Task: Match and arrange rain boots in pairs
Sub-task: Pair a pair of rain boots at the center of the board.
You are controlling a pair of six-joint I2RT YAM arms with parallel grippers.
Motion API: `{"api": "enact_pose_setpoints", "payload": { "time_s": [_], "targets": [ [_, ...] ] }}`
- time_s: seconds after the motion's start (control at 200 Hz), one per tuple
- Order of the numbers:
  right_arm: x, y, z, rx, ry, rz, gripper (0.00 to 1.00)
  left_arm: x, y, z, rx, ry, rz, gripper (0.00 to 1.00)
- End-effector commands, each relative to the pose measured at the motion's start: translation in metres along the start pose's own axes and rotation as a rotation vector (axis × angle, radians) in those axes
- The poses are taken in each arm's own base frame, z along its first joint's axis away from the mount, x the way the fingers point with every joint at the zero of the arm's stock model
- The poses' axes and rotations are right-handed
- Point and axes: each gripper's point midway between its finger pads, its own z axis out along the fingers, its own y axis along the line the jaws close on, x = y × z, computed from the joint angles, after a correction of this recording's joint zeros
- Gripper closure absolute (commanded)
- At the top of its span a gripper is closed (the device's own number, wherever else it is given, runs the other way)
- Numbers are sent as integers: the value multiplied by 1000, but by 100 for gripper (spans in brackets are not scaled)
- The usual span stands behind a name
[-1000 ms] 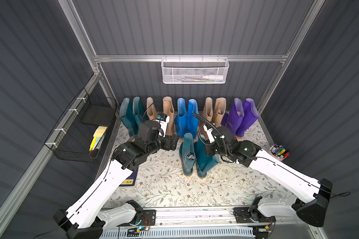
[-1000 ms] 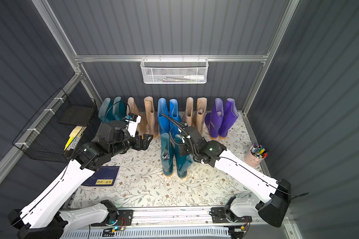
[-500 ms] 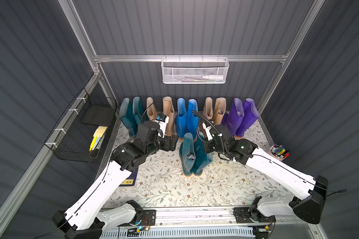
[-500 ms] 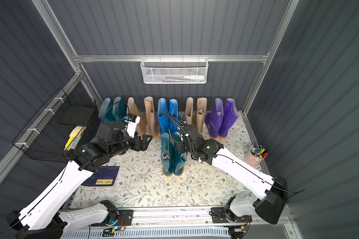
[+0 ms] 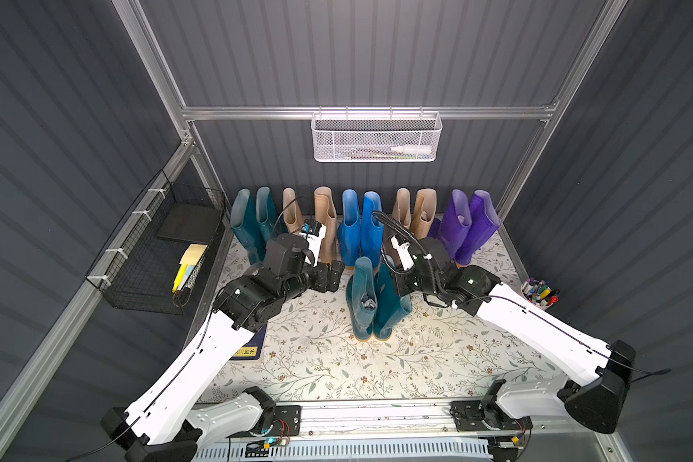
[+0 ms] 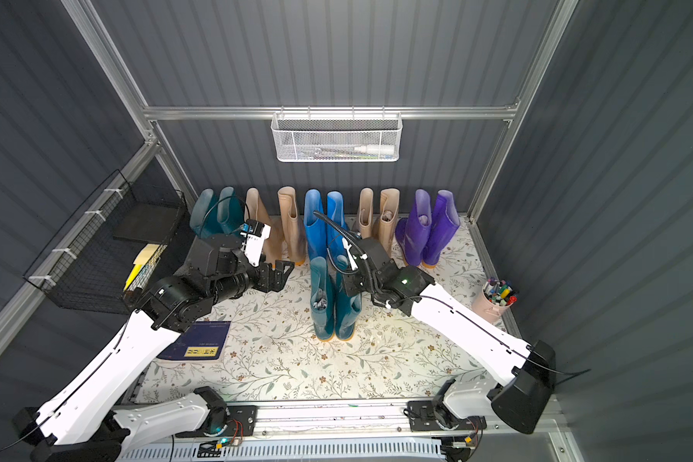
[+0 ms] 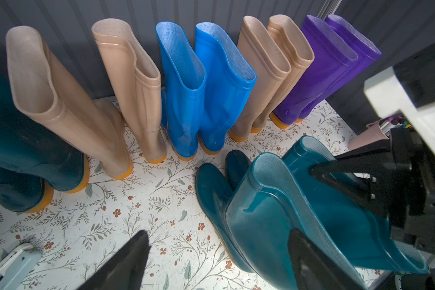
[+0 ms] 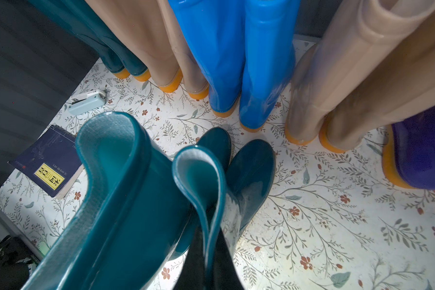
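**Teal boot pinched at the rim as its mate stands alongside**

A dark teal rain boot (image 5: 395,310) stands at the middle of the floral desk (image 5: 317,360), its top rim clamped tight in the right jaws. Its teal mate (image 5: 357,320) stands touching it, both toes pointing at the back wall. The left jaws hang wide apart and empty on the pair's far side, touching nothing. Along the wall the other boots wait in pairs: teal (image 5: 251,228), beige (image 5: 325,224), bright blue (image 5: 353,228), beige again (image 5: 421,212), then purple (image 5: 463,228). A pink cup of markers (image 5: 539,292) sits on the right arm's side.
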Motion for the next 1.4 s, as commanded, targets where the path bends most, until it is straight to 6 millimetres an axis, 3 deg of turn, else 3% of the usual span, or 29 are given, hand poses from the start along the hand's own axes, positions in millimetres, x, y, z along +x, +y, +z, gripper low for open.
{"api": "enact_pose_setpoints", "payload": {
  "time_s": [0.0,0.32,0.385,0.76,1.171,1.201,1.231,1.391],
  "targets": [
    [-23,9,-11,-45,-58,-8,100,0,0,-1,1,-3,3,11],
    [-23,8,-9,-52,-55,-2,100,0,-1,2,4,2,3,11],
    [-23,10,-8,-63,-52,0,96,-1,-2,3,6,2,3,11],
    [-33,10,-21,-66,-99,3,53,0,0,3,-2,2,1,2],
    [-47,-4,-51,-20,-195,-8,28,-11,6,9,-53,-7,57,0],
    [-46,-6,-50,-9,-193,-10,25,-26,3,2,-48,-42,58,0],
    [-50,-8,-63,-8,-228,-8,23,-29,3,2,-51,-46,63,0],
    [-47,-26,-78,42,-263,1,6,-43,5,3,-73,-70,86,0]
  ]
}}
